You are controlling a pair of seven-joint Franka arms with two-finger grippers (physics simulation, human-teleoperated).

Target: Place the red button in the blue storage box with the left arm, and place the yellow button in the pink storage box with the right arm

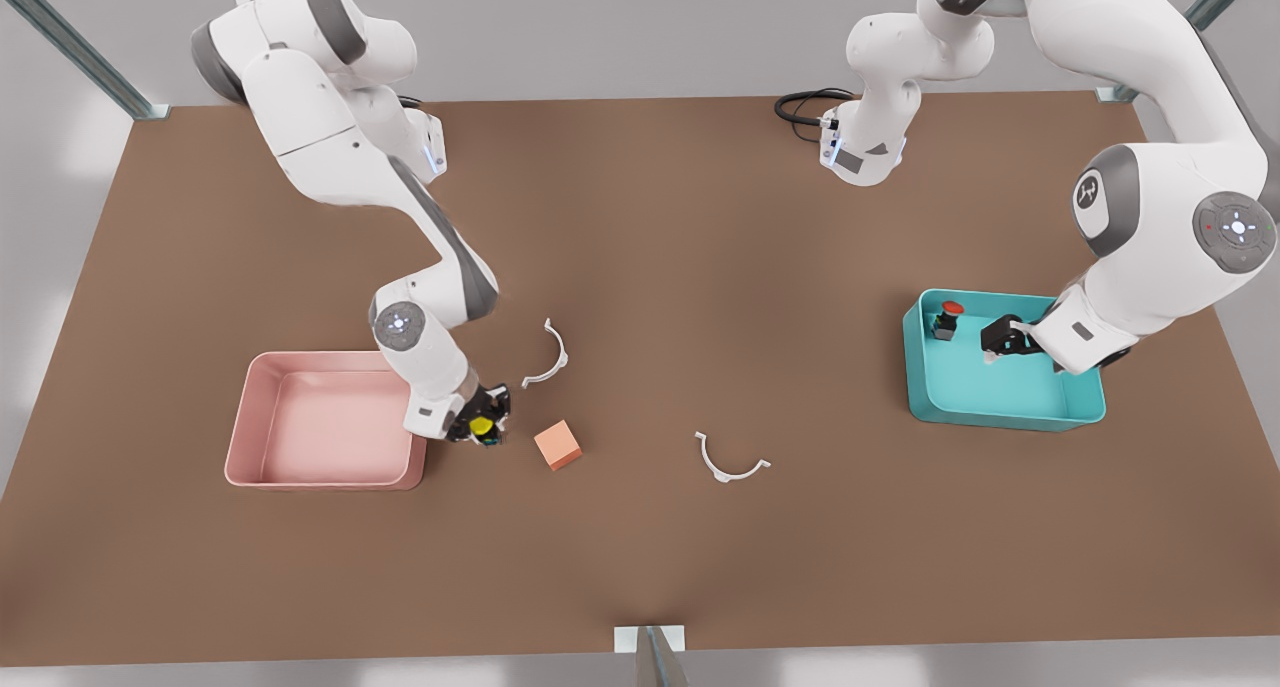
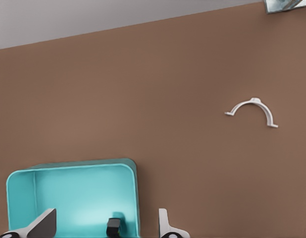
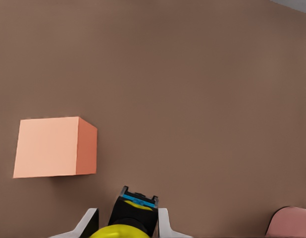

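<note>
Right gripper [image 1: 484, 425]: one, low over the brown tabletop [image 1: 660, 237] just off the pink box's near corner, fingers clamped on the yellow button [image 1: 482, 426], a tiny round yellow cap on a black base. In the right wrist view the cap [image 3: 117, 231] sits between the two pale fingers [image 3: 88, 222]; which way its axis tilts cannot be told. The arm bends down steeply from the front view's upper left.

Left gripper [image 1: 993, 347]: one, inside the outline of the blue box, fingers [image 2: 42, 224] spread apart and holding nothing. Its forearm reaches in from the front view's upper right, slanting down to the left.

Red button [image 1: 947, 320]: one, tiny red cap on a black base, standing upright with the cap up in the teal-blue shallow plastic tray [image 1: 1000, 407], near the left gripper but apart from it.

Pale pink shallow plastic tray [image 1: 300, 467]: one, with rounded corners, beside the right gripper.

Salmon-orange cube [image 1: 558, 444]: one, on the table near the yellow button.

White curved clips: two, [image 1: 548, 357] and [image 1: 730, 462], lying flat between the trays.
</note>
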